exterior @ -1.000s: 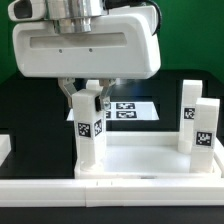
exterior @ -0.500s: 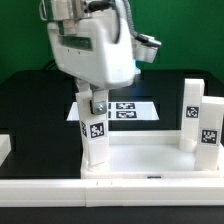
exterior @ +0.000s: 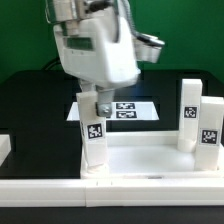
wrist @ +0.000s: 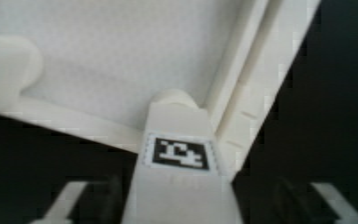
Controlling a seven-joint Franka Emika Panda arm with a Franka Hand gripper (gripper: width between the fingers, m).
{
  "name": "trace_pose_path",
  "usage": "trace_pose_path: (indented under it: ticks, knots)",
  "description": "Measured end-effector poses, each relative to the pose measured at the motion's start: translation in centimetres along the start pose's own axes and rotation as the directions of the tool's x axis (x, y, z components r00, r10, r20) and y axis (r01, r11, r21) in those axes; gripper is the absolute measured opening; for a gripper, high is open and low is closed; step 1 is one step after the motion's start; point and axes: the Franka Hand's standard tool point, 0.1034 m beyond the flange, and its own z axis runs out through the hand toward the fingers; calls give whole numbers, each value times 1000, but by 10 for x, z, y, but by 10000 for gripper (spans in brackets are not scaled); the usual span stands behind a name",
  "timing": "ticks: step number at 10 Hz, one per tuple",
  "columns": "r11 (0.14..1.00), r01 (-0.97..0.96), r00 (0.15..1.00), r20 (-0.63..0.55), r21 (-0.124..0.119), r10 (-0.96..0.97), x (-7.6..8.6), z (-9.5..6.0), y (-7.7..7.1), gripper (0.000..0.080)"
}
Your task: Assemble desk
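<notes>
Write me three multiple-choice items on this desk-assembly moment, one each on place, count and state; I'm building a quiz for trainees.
1. Where does the marker board lie?
A. behind the tabletop
B. on the tabletop
C. in the gripper

2. How many legs stand upright in the exterior view?
A. one
B. three
C. five

3. How do the gripper fingers stand at the near leg?
A. clamped on the rail
B. far above it
C. either side of its top

Answers: 1 A, it lies flat beyond the rim; 2 B, the near leg plus two on the right; 3 C, the wrist view shows fingers flanking it.
</notes>
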Motion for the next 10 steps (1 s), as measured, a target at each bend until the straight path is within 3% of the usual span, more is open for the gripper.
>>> trace_pose_path:
  ticks: [1,2,3,5,6,7,8,9,10]
  knots:
    - [985,173,985,-2,-2,-173,2,0,2,562]
    - [947,321,947,0,-11,-321,2,0,3,631]
    - [927,375,927,-2,-13,-375,2,0,3,644]
    - [854,520,854,-1,-23,-520,5,0,5,644]
    - [723,690,724,7,-35,-690,8,-3,5,649]
    - [660,751,660,9,-35,-751,10,-6,2,649]
    - [703,710,704,8,-35,-710,9,-5,2,558]
    - [712,701,713,8,-36,-701,10,-5,3,558]
    - [729,683,730,7,-36,-683,10,-5,3,422]
